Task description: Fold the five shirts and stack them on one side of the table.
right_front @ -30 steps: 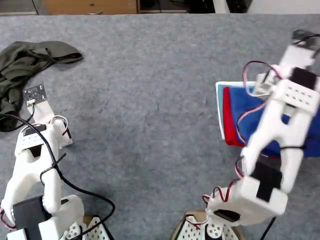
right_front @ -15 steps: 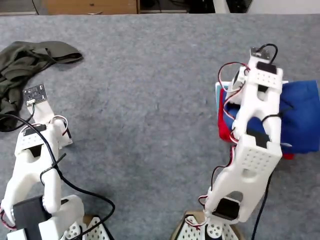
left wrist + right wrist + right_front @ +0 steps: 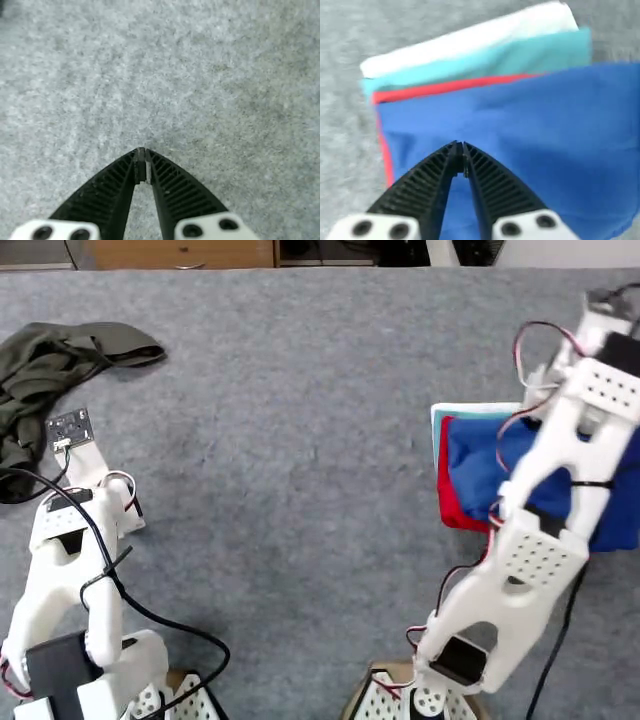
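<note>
Right gripper (image 3: pixel 460 148) closed above four-shirt stack (image 3: pixel 530 125); one olive shirt (image 3: pixel 45 370) crumpled.

A grey, felt-like tabletop (image 3: pixel 300 420) is seen from above. 1 crumpled olive-green shirt (image 3: pixel 45 375) is spread near its far left corner. 1 stack of 4 folded shirts (image 3: pixel 475 470) is set at the right side, with the white shirt (image 3: pixel 470 37) lowest, against the tabletop.

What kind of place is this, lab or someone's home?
Probably a robotics lab or workshop bench. A grey felt-covered table has a white left arm and right arm mounted at its near edge, a stack of folded shirts as test material, and wooden furniture behind.
</note>
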You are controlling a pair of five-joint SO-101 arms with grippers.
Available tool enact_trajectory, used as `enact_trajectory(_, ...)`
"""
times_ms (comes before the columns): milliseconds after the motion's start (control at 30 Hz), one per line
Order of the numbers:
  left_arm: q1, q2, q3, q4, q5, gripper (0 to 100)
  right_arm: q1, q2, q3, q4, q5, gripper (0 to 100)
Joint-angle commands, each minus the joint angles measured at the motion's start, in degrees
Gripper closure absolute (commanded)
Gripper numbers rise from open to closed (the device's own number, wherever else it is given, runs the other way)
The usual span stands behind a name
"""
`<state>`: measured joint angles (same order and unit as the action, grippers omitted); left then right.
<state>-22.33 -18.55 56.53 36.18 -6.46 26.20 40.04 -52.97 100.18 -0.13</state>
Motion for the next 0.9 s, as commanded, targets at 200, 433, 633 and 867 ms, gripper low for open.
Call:
enact_trajectory(200,-0.3,-0.5,-0.6,-0.1,-0.4,98,6.8,11.8,-3.1,-12.7,0.8,99.3)
enact_trajectory(433,-0.3,-0.5,-0.6,-0.1,-0.4,98,5.5,12.1,-12.5,-2.3,0.8,99.3)
enact_trajectory(633,-0.3,-0.5,-0.6,-0.1,-0.4,98,7.3,5.5,-26.6,1.8,5.3,99.3)
enact_trajectory(867,-0.3,-0.5,-0.5,0.0,-0.4,98,8.7,10.5,-24.7,-1.4,6.1,99.3)
